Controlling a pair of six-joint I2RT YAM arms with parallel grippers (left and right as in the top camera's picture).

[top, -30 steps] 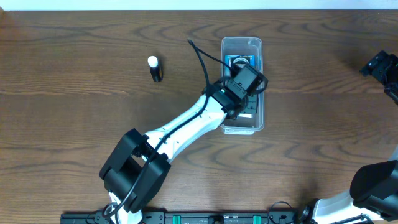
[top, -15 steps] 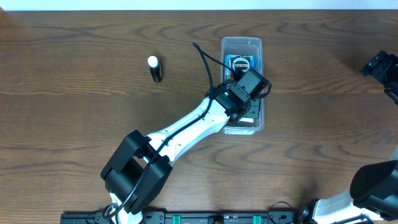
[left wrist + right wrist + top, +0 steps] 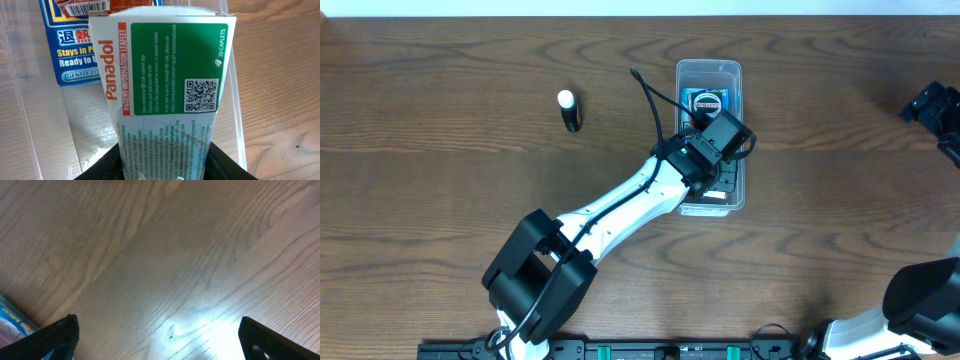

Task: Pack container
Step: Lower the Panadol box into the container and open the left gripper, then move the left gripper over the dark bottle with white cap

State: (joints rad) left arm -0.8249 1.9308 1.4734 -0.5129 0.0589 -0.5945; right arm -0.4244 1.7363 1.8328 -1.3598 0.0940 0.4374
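Note:
The clear plastic container stands at the upper middle of the table, long side running away from me. My left gripper is over its near half, shut on a green and white Panadol box that it holds above the container. A blue packet lies in the far end of the container; it also shows in the overhead view. My right gripper is open and empty over bare wood at the right edge of the table.
A small black tube with a white cap lies on the table to the left of the container. A blue packet corner shows at the left edge of the right wrist view.
My left gripper has moved a little toward the near end of the container with the Panadol box, then held still. The right arm has not moved.

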